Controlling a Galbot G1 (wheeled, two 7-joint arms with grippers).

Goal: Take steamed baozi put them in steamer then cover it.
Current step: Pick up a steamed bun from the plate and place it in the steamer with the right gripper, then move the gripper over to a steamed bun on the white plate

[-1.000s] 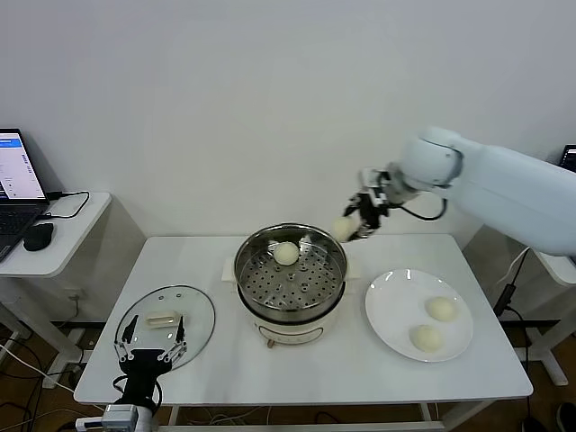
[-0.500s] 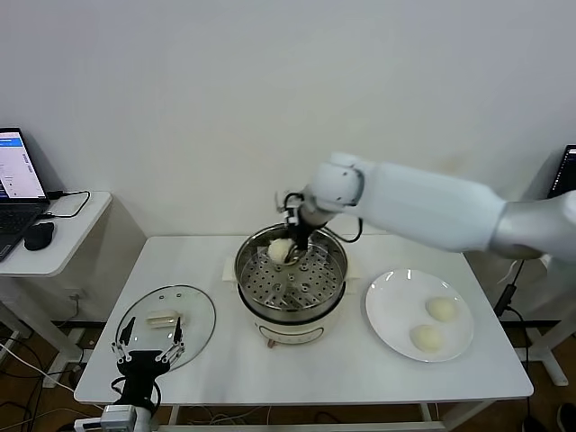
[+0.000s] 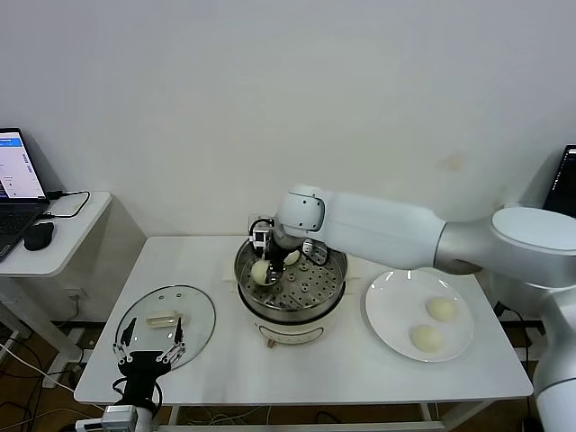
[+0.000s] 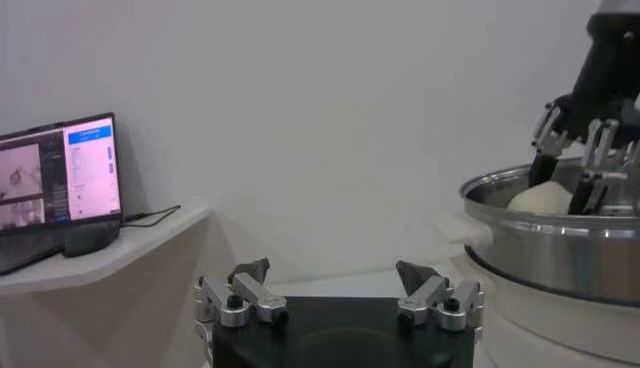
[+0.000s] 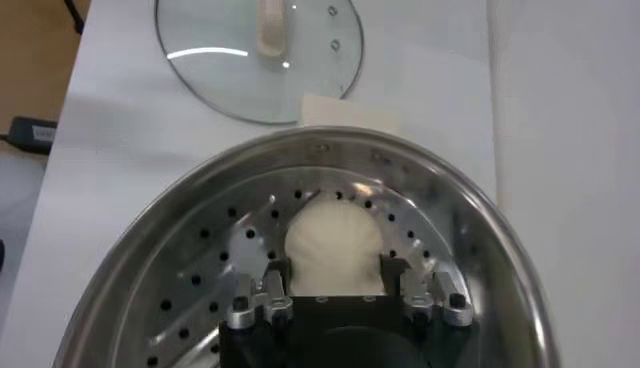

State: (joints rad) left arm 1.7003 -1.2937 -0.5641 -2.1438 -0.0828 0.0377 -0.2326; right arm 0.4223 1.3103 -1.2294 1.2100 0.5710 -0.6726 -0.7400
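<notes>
A: Where is the right end effector (image 3: pixel 262 256)?

B: Down inside the steamer (image 3: pixel 290 308), at the left part of its steel bowl, centre of the head view. Between its fingers sits one steamed baozi (image 3: pixel 260 271), low on the perforated tray (image 3: pixel 301 290). In the right wrist view the bun (image 5: pixel 333 244) fills the gap between the two fingers; whether they clamp it or have just slackened, I cannot tell.

A: And the other buns?

B: A second one (image 3: pixel 290 257) lies in the steamer just behind the end effector, partly hidden by the arm. Two more (image 3: pixel 441 309) (image 3: pixel 426 338) rest on the white plate (image 3: pixel 387 310) at the lower right, near each other but apart.

A: The cover?

B: The glass cover (image 3: pixel 166 327) lies flat on the white counter (image 3: pixel 315 369) at the lower left, handle up, well apart from the steamer.

A: The left end effector?

B: The left end effector (image 3: pixel 149 355) is parked at the bottom left edge, just in front of the cover, fingers spread wide with nothing between them. Its wrist view shows a laptop (image 4: pixel 55 188) on a side table (image 4: pixel 105 250).
</notes>
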